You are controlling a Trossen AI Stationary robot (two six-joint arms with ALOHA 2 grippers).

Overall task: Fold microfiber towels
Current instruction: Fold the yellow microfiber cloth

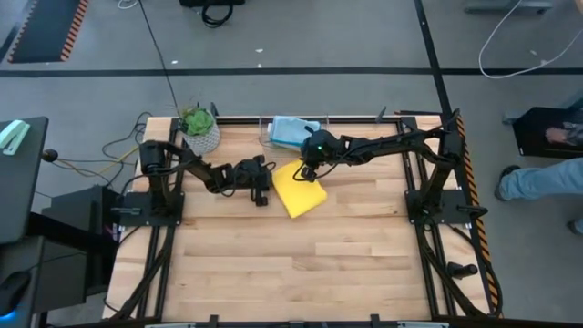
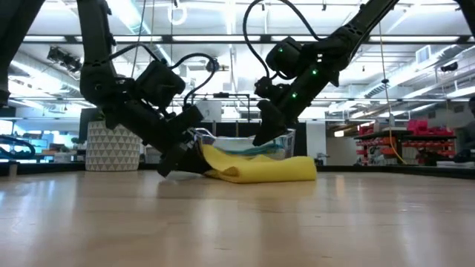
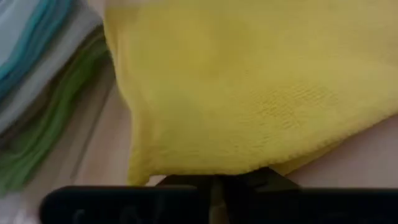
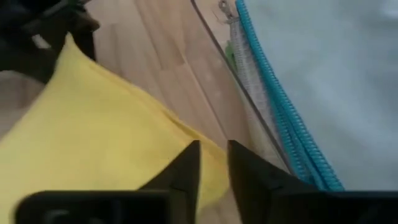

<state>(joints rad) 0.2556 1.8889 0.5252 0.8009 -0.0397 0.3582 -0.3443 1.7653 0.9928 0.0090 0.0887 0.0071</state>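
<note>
So I see the yellow towel (image 1: 299, 190) folded over on itself, lying mid-table between both grippers. My left gripper (image 1: 262, 189) pinches its near edge; my right gripper (image 1: 308, 175) sits at its far corner, fingers slightly apart. Behind it, the clear bin (image 1: 270, 138) holds the blue towel (image 1: 293, 131) atop green and grey ones.

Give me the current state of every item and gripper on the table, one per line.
yellow towel: folded over, lying on the table.
left gripper: at the towel's left edge, fingers nearly shut.
right gripper: at the towel's far corner, fingers slightly apart.
clear bin: holds the light blue towel.
plant: upright.
</note>
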